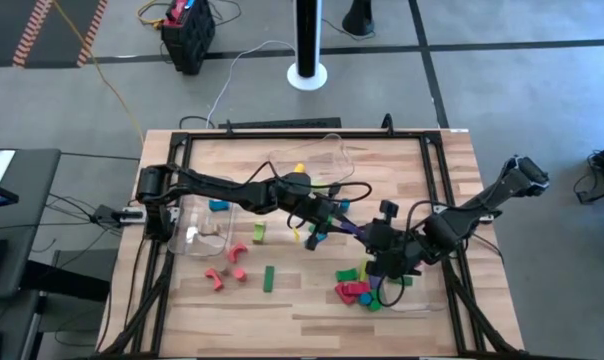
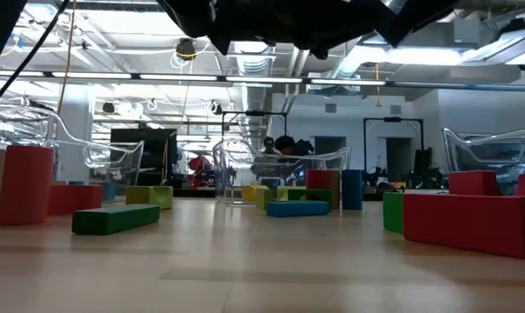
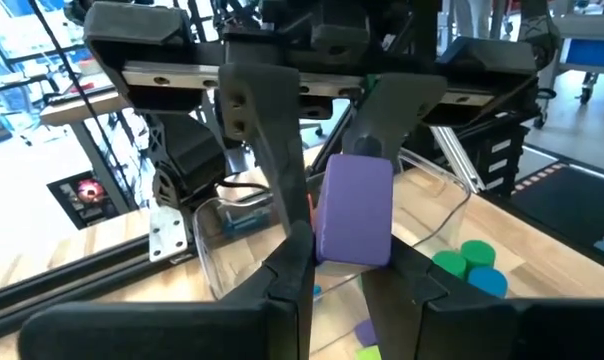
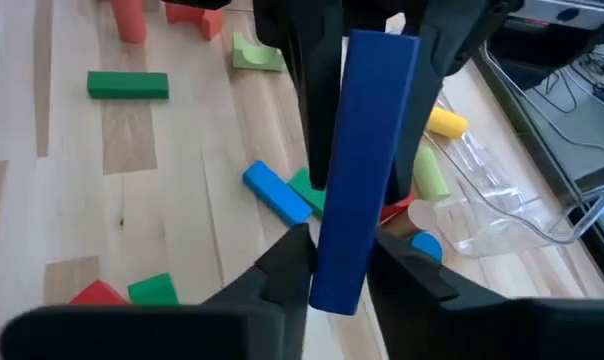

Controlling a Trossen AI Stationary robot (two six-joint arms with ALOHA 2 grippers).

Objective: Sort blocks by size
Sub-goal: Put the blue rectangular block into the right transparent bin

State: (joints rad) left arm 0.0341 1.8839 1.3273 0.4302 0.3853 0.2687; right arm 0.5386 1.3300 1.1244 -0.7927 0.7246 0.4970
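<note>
Clamped between the right gripper's point(image 4: 337, 262) fingers, a long purple block point(image 4: 363, 165) fills the frame's centre, while the left gripper point(image 3: 337, 275) pinches the same block point(image 3: 355, 210).

A purple block point(image 3: 354, 210), flat-faced with rounded corners, stands upright, pinched between the left claw's fingers above the bench. The same long block stands nearly on end, clamped between the right claw's fingers. Below it on the wood lie a short blue block point(image 4: 276, 191) set at a slant, a green bar point(image 4: 128, 85) lying flat well apart, a pale green arch point(image 4: 258, 55) and a yellow cylinder point(image 4: 446, 122) on its side. Seen from above, red arches point(image 1: 225, 273) lie near a green bar point(image 1: 269, 278), and a mixed red, green and blue heap point(image 1: 359, 290) sits at the right.
</note>
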